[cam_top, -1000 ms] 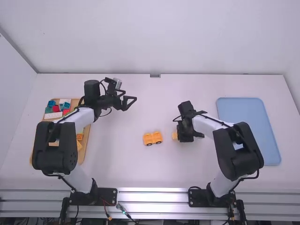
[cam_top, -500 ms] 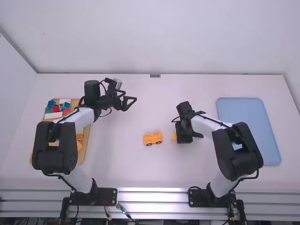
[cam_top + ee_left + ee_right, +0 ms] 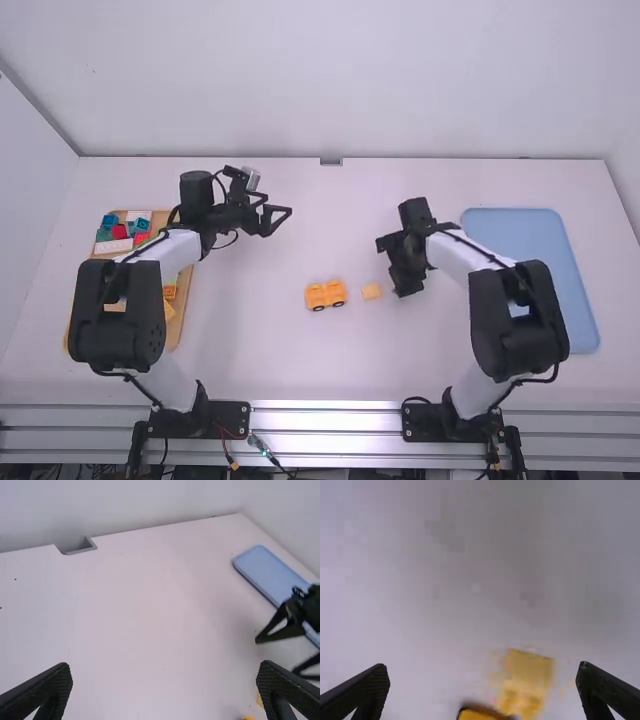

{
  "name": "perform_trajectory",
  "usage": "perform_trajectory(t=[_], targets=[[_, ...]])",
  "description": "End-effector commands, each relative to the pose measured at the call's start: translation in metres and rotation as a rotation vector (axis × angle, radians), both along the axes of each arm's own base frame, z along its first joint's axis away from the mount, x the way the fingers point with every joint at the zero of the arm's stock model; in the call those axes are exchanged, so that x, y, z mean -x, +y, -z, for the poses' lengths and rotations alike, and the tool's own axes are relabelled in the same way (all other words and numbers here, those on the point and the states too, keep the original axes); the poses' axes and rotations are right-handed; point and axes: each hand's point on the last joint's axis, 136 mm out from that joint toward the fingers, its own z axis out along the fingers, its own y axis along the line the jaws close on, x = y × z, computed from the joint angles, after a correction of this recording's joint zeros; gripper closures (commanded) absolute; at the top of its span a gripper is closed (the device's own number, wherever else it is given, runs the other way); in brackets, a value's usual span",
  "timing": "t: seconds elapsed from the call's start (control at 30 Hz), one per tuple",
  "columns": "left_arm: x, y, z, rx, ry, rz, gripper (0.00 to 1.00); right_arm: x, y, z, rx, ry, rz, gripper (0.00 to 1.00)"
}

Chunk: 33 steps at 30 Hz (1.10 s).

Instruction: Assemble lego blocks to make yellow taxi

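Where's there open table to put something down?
Between the left gripper and right gripper, beyond the wheeled piece; also between that piece and the wooden tray. Crowded: around the small yellow block, by the right gripper, and inside the block-filled tray.

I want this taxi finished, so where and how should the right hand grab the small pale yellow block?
Probably by two opposite side walls, from above: the block is small and squarish, and lies apart from the orange plastic wheeled piece.

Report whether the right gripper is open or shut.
Open. The right gripper has its two fingers standing wide apart at opposite sides of its own wrist view.
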Motion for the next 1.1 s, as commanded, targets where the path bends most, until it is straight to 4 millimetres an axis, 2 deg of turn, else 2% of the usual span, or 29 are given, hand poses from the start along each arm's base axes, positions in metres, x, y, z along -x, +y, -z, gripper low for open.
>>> perform_trajectory(t=[0.0, 0.07, 0.17, 0.2, 0.27, 0.3, 0.37, 0.47, 0.53, 0.57, 0.6, 0.67, 0.7, 0.77, 0.8, 0.93, 1.0, 1.03, 1.07], targets=[[0.000, -0.002, -0.002, 0.007, -0.002, 0.008, 0.01, -0.031, 0.022, -0.059, -0.105, -0.274, -0.384, 0.01], [0.000, -0.002, -0.002, 0.007, -0.002, 0.008, 0.01, -0.044, 0.032, -0.092, -0.150, -0.455, -0.619, 0.01], [0.000, -0.002, -0.003, 0.008, -0.006, 0.010, 0.01, -0.044, 0.046, -0.130, -0.088, -0.777, -1.100, 0.01], [0.000, -0.002, -0.003, 0.008, -0.008, 0.010, 0.01, -0.044, 0.047, -0.133, -0.063, -0.822, -1.167, 0.01], [-0.001, -0.002, -0.004, 0.009, -0.017, 0.011, 0.01, -0.051, 0.044, -0.133, 0.140, -0.997, -1.484, 0.01], [-0.001, -0.002, -0.005, 0.010, -0.017, 0.013, 0.01, -0.052, 0.043, -0.132, 0.179, -1.011, -1.531, 0.01], [0.002, -0.005, -0.003, 0.018, -0.001, 0.027, 0.01, -0.067, 0.031, -0.127, 0.433, -1.073, -1.777, 0.01], [0.014, -0.013, -0.004, 0.025, -0.022, 0.111, 0.01, -0.081, 0.031, -0.136, 0.563, -1.163, -1.864, 0.01], [0.035, -0.026, -0.003, 0.006, -0.103, 0.265, 0.01, -0.078, 0.036, -0.138, 0.534, -1.196, -1.874, 0.01], [0.035, -0.026, -0.003, 0.006, -0.103, 0.265, 0.01, -0.078, 0.036, -0.138, 0.534, -1.196, -1.874, 0.01], [0.049, -0.036, -0.002, -0.010, -0.158, 0.358, 0.01, -0.066, 0.043, -0.135, 0.495, -1.229, -1.956, 0.01], [0.064, -0.044, 0.004, -0.035, -0.206, 0.443, 0.01, -0.039, 0.050, -0.130, 0.404, -1.313, -2.119, 0.01], [0.068, -0.046, 0.005, -0.040, -0.218, 0.464, 0.01, -0.031, 0.051, -0.129, 0.373, -1.342, -2.157, 0.01], [0.084, -0.058, 0.014, -0.080, -0.259, 0.548, 0.01, 0.004, 0.052, -0.130, 0.228, -1.494, -2.274, 0.01], [0.088, -0.061, 0.016, -0.088, -0.266, 0.567, 0.01, 0.012, 0.051, -0.131, 0.197, -1.532, -2.293, 0.01], [0.108, -0.079, 0.023, -0.114, -0.304, 0.669, 0.01, 0.030, 0.045, -0.124, 0.092, -1.651, -2.331, 0.01], [0.116, -0.085, 0.027, -0.133, -0.314, 0.705, 0.01, 0.031, 0.041, -0.114, 0.053, -1.665, -2.326, 0.01], [0.121, -0.091, 0.035, -0.167, -0.315, 0.728, 0.01, 0.032, 0.041, -0.099, 0.009, -1.654, -2.334, 0.01], [0.122, -0.092, 0.037, -0.174, -0.315, 0.732, 0.01, 0.032, 0.041, -0.096, -0.004, -1.649, -2.332, 0.01]])
